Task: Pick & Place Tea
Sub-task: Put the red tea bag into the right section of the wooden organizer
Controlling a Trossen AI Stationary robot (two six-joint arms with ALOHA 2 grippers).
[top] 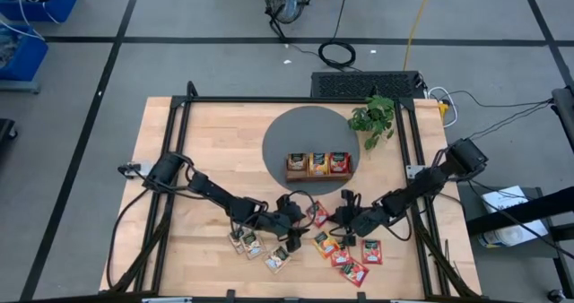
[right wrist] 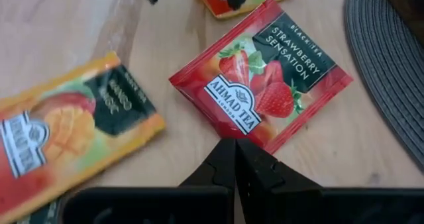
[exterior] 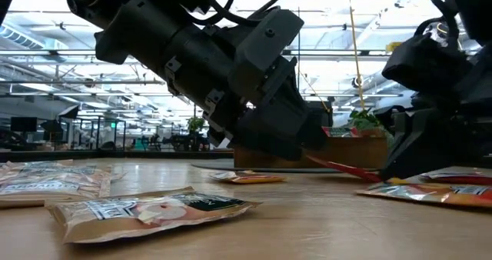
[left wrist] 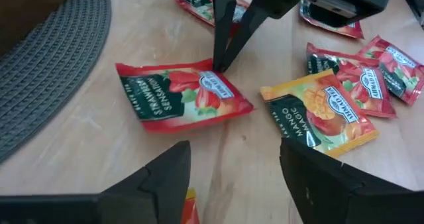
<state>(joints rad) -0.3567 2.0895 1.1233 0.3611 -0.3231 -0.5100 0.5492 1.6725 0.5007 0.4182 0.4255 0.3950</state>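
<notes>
A red strawberry tea sachet lies on the wooden table between my two grippers; it also shows in the left wrist view and the right wrist view. In the low view the sachet slants, with its end toward the left gripper raised. My left gripper is open and empty, just short of the sachet on its left. My right gripper is shut, with its tips at the sachet's right edge. Several other red, orange and beige sachets lie flat near the front edge. My right gripper touches the red sachet with its shut fingertips at the edge beside the white logo. The fingers slant down from the table's right. That edge stays on the table, while the opposite end tilts up.
A brown three-compartment tray holding sachets stands on a round grey mat. A small green plant stands at the far right. Beige sachets lie front left and red ones front right. An orange mango sachet lies close by.
</notes>
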